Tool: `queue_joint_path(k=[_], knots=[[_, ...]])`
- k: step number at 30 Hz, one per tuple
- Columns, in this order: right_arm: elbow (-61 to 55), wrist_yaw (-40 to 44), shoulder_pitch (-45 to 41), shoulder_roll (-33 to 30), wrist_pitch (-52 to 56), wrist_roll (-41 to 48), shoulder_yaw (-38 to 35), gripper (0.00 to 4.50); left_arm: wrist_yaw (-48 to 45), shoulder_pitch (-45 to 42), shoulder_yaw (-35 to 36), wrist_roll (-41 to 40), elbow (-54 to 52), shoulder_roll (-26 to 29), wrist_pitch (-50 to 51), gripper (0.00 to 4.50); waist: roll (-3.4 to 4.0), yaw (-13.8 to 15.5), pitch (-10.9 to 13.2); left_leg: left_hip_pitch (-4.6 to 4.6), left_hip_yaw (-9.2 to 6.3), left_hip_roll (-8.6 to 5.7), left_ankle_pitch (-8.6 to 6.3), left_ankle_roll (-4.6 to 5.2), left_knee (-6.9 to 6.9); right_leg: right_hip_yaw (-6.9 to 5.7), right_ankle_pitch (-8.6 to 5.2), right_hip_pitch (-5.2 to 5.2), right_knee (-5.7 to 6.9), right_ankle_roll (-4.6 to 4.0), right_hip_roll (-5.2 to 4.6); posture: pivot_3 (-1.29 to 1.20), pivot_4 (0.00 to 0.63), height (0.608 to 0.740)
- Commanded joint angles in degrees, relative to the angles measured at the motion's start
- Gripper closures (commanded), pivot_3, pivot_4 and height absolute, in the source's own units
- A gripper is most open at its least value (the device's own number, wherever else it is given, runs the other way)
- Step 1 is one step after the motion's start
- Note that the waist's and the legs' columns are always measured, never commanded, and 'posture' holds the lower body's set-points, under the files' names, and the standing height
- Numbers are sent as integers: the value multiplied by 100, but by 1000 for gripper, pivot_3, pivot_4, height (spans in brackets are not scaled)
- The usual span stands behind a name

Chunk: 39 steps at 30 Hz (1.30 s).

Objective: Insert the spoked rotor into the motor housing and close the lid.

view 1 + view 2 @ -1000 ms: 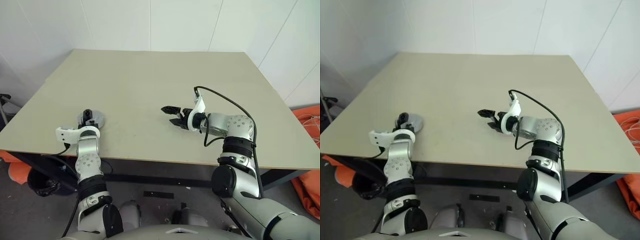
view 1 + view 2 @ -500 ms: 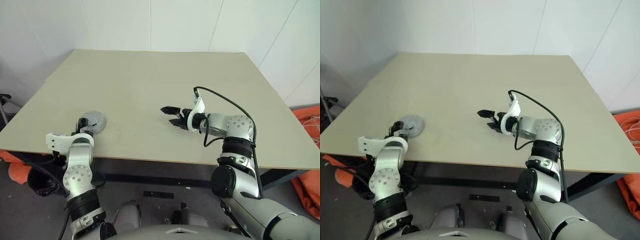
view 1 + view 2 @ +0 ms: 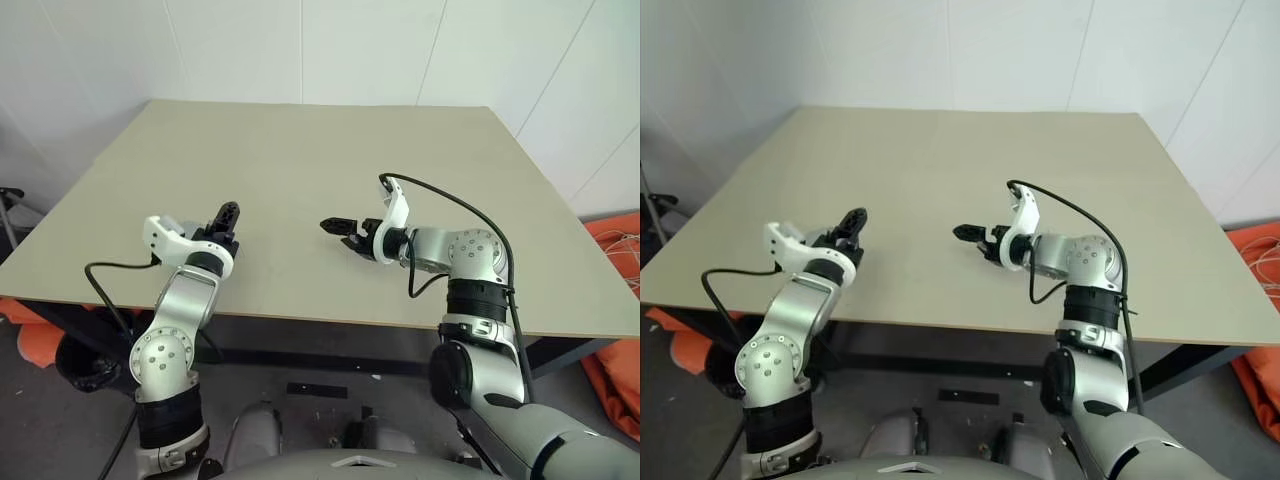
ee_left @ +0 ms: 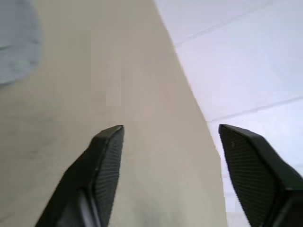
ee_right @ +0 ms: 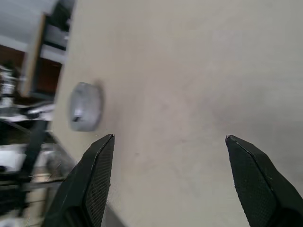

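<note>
The motor housing is a thick grey round drum lying near the table's front left edge, and it also shows as a grey blur (image 4: pixel 16 42) in the left wrist view. In the head views my left hand covers it. My left gripper (image 3: pixel 229 211) hovers above the table just past the housing, pointing level and away from me. It is open, with nothing between its fingers (image 4: pixel 106 156). My right gripper (image 3: pixel 335 228) hangs open over the middle of the table, pointing left toward the housing, empty. The spoked rotor is hidden.
The beige table (image 3: pixel 300 160) is bordered by white walls at the back and sides. Orange fabric (image 3: pixel 620 240) lies on the floor to the right. A dark bin (image 3: pixel 85 365) stands under the table's front left corner.
My left arm has risen and swung to the right, and its hand now covers the motor housing in the head views. The right gripper stayed in place with a slight roll of the wrist.
</note>
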Motion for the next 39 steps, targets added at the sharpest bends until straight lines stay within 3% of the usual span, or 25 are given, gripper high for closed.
queue_joint_path(k=[1, 7, 12, 16, 21, 39], knots=[[-765, 606, 354, -350, -1243, -730, 1052, 669, -729, -109, -211, 840, 178, 521, 22, 2630, 0, 1, 0, -3, -1, -1, 0, 0, 0, 0, 0, -1, -1, 0, 0, 0, 0, 740], [-1131, 987, 970, -838, -2862, -1838, 1976, 2644, -2042, 141, -1080, 2914, 605, 1456, -451, 4500, -3, 8, -2, -9, -5, -5, -2, 5, 0, 0, 2, -2, -14, 8, -1, 0, 0, 740], [-1114, 908, 1332, -874, -3974, -2443, 2020, 4421, -2704, 405, -1845, 4657, 955, 1806, -1345, 4500, -4, -1, -2, -11, -6, -6, -3, 8, -1, 1, 4, 2, -24, 10, -2, 0, 0, 740], [-1069, 927, 1706, -959, -4961, -2993, 2136, 4469, -2928, 567, -2134, 5620, 1255, 1732, -2086, 4500, -4, -12, -3, -7, -6, -4, -4, 9, -1, 1, -6, 3, -22, -10, -1, 0, 0, 740], [-1004, 903, 2108, -853, -5560, -3222, 2066, 4469, -3033, 581, -2007, 6070, 1534, 1432, -2631, 4500, -3, -24, -3, -5, -4, -4, -5, 14, -1, 1, -5, 6, -21, -27, -2, 0, 0, 740], [-929, 971, 2181, -614, -6026, -3188, 1890, 4469, -3293, 744, -1203, 6184, 2011, 704, -3614, 4500, -3, -174, -3, 74, 0, -2, -27, 66, -6, 1, 2, 91, -45, -45, -1, 0, 0, 740]])
